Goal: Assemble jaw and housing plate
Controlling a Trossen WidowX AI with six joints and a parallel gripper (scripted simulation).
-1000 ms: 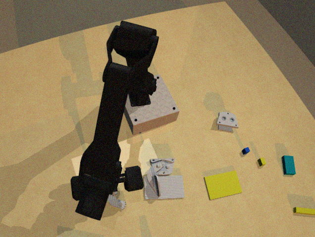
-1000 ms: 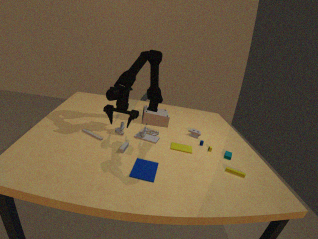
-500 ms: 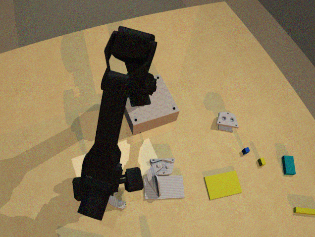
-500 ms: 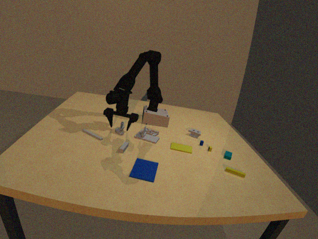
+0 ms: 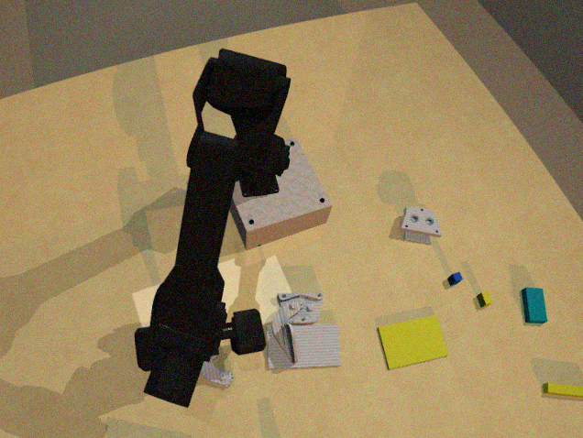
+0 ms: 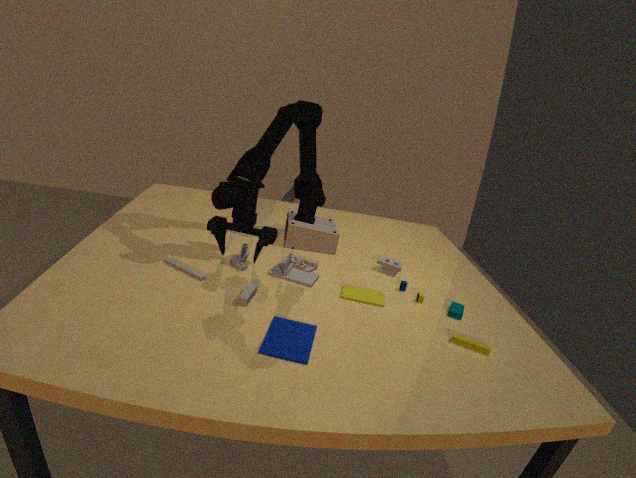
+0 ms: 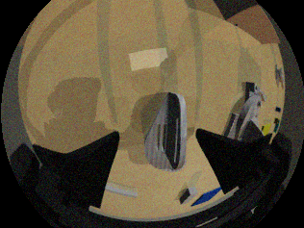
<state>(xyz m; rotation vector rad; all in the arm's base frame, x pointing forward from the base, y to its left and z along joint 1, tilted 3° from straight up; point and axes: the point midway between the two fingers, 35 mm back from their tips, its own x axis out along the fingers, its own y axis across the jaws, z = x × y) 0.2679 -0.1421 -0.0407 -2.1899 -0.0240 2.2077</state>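
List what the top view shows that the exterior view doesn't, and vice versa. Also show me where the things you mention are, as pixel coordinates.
Only top: the bright patch of light [image 5: 275, 287] [image 7: 148, 59] on the table, plainly seen.

Only exterior: the blue square [image 6: 288, 340] [image 7: 207, 196], the long grey bar [image 6: 185, 268] [image 7: 121, 191], the short grey block [image 6: 247, 294] [image 7: 190, 192] and the table legs [image 6: 12, 426].

Both: the loose jaw [image 5: 217, 376] [image 6: 239, 263] [image 7: 165, 143], partly hidden by the arm in the top view; the two-hole plate [image 5: 421, 225] [image 6: 389, 264] [image 7: 279, 74]; the yellow bar [image 5: 565, 390] [image 6: 470, 344].

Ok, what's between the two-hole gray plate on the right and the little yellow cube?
A small blue cube lies between them; the top and exterior views show it.
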